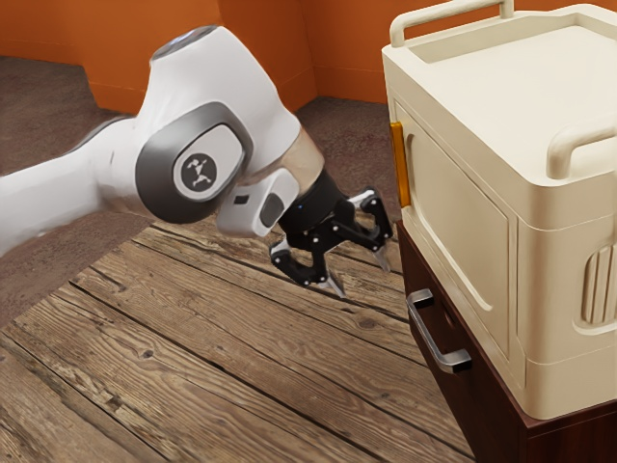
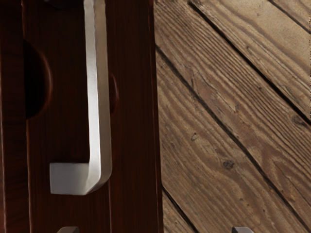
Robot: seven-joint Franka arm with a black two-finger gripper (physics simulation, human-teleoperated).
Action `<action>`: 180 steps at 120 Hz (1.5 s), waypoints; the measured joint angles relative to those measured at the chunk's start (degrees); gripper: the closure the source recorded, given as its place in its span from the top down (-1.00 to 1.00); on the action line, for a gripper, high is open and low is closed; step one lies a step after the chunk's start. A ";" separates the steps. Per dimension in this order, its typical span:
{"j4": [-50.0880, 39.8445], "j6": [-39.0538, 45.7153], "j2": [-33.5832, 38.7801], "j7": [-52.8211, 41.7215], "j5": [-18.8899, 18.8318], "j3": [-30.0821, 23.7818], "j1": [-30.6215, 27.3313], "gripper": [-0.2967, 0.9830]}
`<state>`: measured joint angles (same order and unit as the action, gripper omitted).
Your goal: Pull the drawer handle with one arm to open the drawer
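A: End effector, item 1?
B: Gripper (image 1: 363, 281), black, 2-finger; fingers (image 1: 334, 281) spread well apart, nothing held btwn. Posn: over wood planks (image 1: 193, 338), tilted down, near handle but not touching.
A: Handle, item 2?
B: Handle (image 1: 433, 341), metal, bar type w/ bent ends; mounted on drawer front (image 1: 472, 405), dk brown wood. Located to the ext. view's right of the gripper. In wrist view, long bar & one bent end are seen.
A: Drawer, open or shut?
B: Shut.
A: Misc.?
B: Cream box (image 1: 453, 212) w/ rails, set atop dk brown cabinet (image 1: 569, 441); orange wall (image 1: 260, 48) seen behind arm.
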<state>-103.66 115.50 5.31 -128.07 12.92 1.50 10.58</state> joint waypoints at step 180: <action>-19.95 12.07 10.33 -15.44 14.32 0.15 2.71 -0.51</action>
<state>-123.61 127.57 15.64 -143.51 27.24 1.64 13.29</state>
